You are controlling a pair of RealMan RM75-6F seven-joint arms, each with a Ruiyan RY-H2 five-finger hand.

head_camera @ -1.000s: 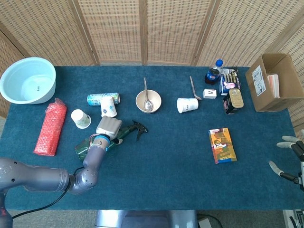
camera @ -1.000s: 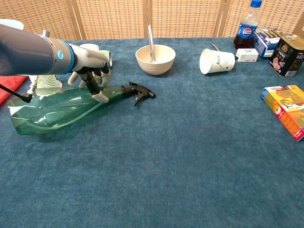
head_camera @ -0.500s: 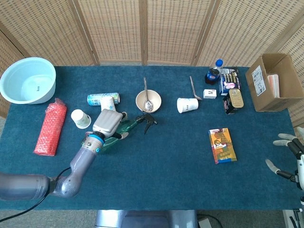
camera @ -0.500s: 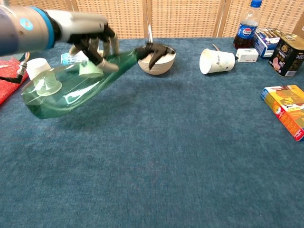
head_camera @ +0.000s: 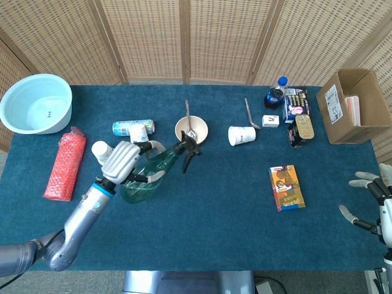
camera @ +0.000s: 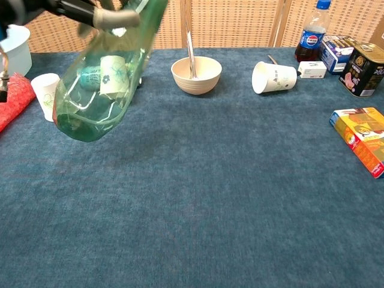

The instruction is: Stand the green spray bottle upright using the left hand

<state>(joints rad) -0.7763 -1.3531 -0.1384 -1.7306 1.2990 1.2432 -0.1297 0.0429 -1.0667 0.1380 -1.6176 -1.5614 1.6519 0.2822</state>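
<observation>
My left hand [head_camera: 122,160] grips the clear green spray bottle [head_camera: 149,171] near its neck and holds it off the table, tilted with its base low and its black trigger head [head_camera: 187,149] up toward the bowl. In the chest view the bottle [camera: 102,84] hangs steeply at the upper left, its base just above the blue cloth, and the hand [camera: 96,12] is cut off by the top edge. My right hand [head_camera: 375,199] is at the table's right edge, fingers spread, holding nothing.
Behind the bottle stand a white paper cup [head_camera: 103,152], a lying can [head_camera: 131,127] and a cream bowl with a spoon [head_camera: 191,130]. A red packet [head_camera: 64,163] and pale basin [head_camera: 35,103] are at left. A tipped cup [head_camera: 242,135], yellow box [head_camera: 286,187], cola bottle, tins and carton are at right.
My left hand has lifted the bottle from lying on the cloth and swung it toward upright; its neck rose and its base now hangs low.
</observation>
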